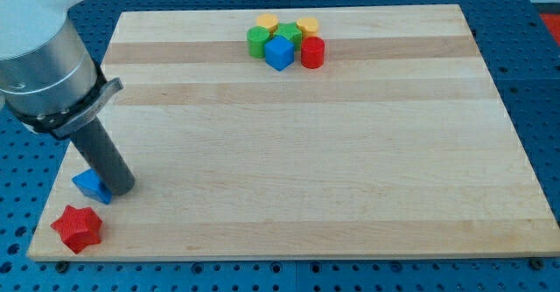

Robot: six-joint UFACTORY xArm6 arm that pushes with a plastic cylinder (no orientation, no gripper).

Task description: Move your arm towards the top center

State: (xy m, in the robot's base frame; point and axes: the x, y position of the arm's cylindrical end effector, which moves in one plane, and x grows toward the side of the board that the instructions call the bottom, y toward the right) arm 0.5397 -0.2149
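My tip [121, 188] rests on the wooden board [306, 152] near its lower left corner, touching the right side of a small blue block [89, 184]. A red star block [77, 228] lies just below and to the left of the tip. At the view's top centre sits a tight cluster: an orange cylinder [267, 22], a yellow cylinder [307, 24], a green block [257, 41], a green star block [288, 33], a blue cube [280, 52] and a red cylinder [313, 52]. The cluster is far from the tip.
The arm's grey cylindrical body [44, 65] hangs over the board's left edge. A blue perforated table [538, 82] surrounds the board on all sides.
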